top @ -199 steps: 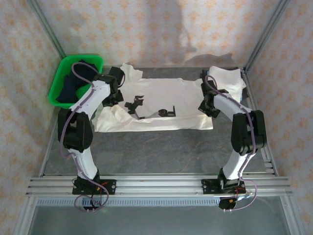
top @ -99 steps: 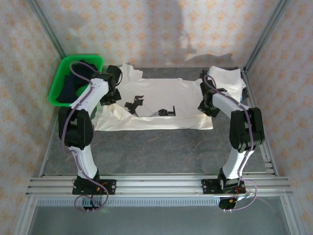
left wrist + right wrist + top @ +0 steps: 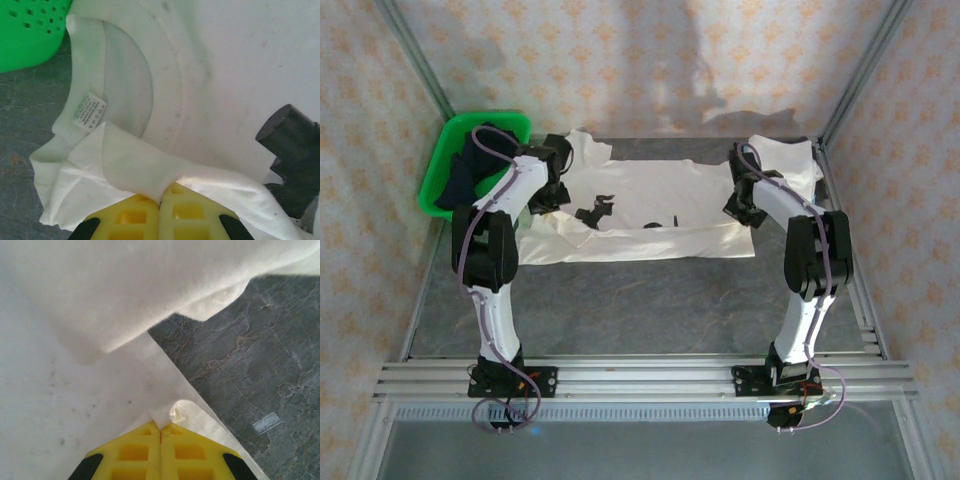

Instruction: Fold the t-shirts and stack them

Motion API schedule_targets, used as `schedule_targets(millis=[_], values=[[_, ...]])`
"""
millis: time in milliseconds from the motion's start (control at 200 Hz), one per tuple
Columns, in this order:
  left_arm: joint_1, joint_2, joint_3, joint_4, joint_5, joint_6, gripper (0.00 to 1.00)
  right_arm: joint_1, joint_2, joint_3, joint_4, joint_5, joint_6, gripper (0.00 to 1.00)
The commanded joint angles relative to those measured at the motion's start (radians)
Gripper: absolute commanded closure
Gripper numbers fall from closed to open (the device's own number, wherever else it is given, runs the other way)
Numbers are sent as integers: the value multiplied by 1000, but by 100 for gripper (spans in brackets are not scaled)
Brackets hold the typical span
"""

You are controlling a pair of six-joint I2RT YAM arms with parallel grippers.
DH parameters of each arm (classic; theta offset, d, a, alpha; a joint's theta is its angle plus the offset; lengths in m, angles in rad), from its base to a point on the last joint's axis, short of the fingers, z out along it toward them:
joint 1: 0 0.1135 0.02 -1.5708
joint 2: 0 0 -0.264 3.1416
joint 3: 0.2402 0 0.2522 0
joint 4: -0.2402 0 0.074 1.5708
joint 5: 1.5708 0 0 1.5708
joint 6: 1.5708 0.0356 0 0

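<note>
Where the grey worktop (image 3: pixel 640 300) carries a white shirt (image 3: pixel 655 190) spread across its far half, beside a green basket (image 3: pixel 432 180), the left hand (image 3: pixel 161 195) is closed tight on bunched fabric near the collar (image 3: pixel 167 65) and the right hand (image 3: pixel 161 429) pinches the opposite edge. Light, soft and limp, the shirt looks best taken by hems or corners.

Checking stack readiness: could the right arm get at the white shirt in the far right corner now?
Likely not yet: the right gripper is shut on the spread t-shirt, though the corner shirt lies close, unobstructed.
</note>
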Motion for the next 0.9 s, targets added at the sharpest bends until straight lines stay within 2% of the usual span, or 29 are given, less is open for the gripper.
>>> schedule_targets(millis=[0, 120, 205, 265, 400, 530, 626, 776, 896], values=[[15, 7, 54, -30, -9, 21, 100, -5, 3, 28, -35, 35, -17, 100], [19, 44, 103, -36, 1, 29, 100, -5, 3, 27, -49, 58, -17, 100], [25, 83, 157, -55, 9, 34, 100, -5, -6, 39, -62, 63, -20, 94], [27, 105, 192, -70, 17, 42, 100, -4, -29, 38, -62, 64, -20, 85], [31, 143, 273, -114, 19, 53, 62, 5, -129, -36, 6, 0, -38, 64], [32, 108, 250, -110, 15, 53, 48, 78, -199, -133, 92, -59, -55, 54], [31, 32, 153, -77, 38, 35, 46, 133, -172, -164, 123, -110, -62, 53], [23, -167, -182, 98, 120, -8, 46, 162, -130, -219, 139, -115, -38, 57], [25, -209, -368, 183, 144, -33, 50, 161, -123, -272, 145, -104, -21, 61]])
